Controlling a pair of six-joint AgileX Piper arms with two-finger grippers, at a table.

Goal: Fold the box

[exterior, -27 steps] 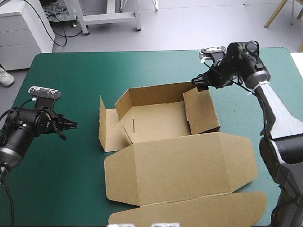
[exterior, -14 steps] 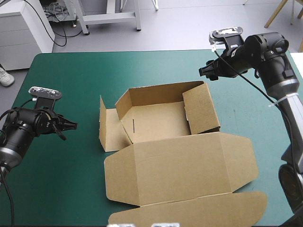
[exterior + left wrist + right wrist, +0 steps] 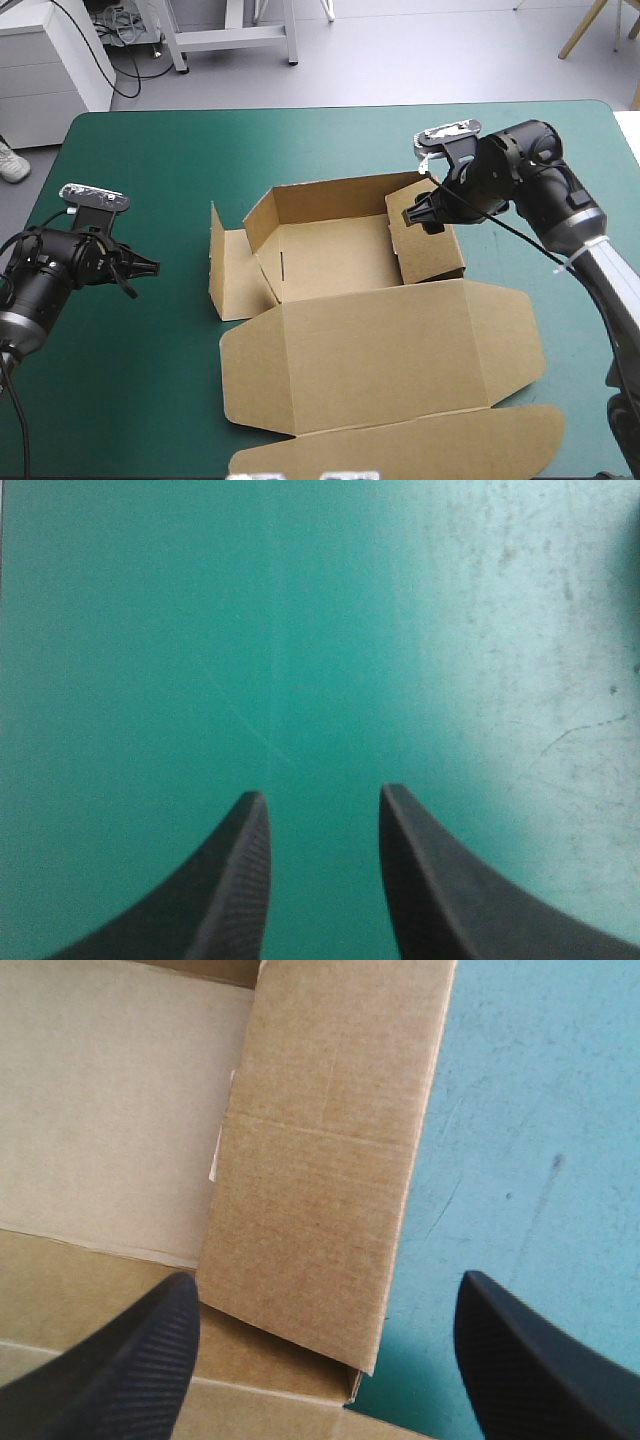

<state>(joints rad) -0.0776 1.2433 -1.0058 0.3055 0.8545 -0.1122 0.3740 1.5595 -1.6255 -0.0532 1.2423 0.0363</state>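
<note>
The brown box [image 3: 330,255] lies mid-table as an open tray. Its back wall is raised, its left flap [image 3: 228,268] is spread outward, and the lid [image 3: 380,355] lies flat toward the front. My right gripper [image 3: 420,212] is open and hovers over the far end of the right wall flap [image 3: 432,238], which leans inward. In the right wrist view the right gripper [image 3: 328,1280] straddles that flap [image 3: 310,1160] without touching it, with the teal-green cover [image 3: 530,1110] beside it. My left gripper [image 3: 152,268] is open and well left of the box. In the left wrist view the left gripper [image 3: 320,800] has only cover [image 3: 300,630] ahead.
The lid's rounded tuck flap [image 3: 400,445] reaches the table's front edge. A strip of teal-green cover [image 3: 300,150] runs between the box and the table's far edge. The table's right edge [image 3: 625,150] is close behind the right arm.
The right gripper drew back from the box's far right corner toward the table's far right, then came back over the right wall flap. The left arm and the box stayed put.
</note>
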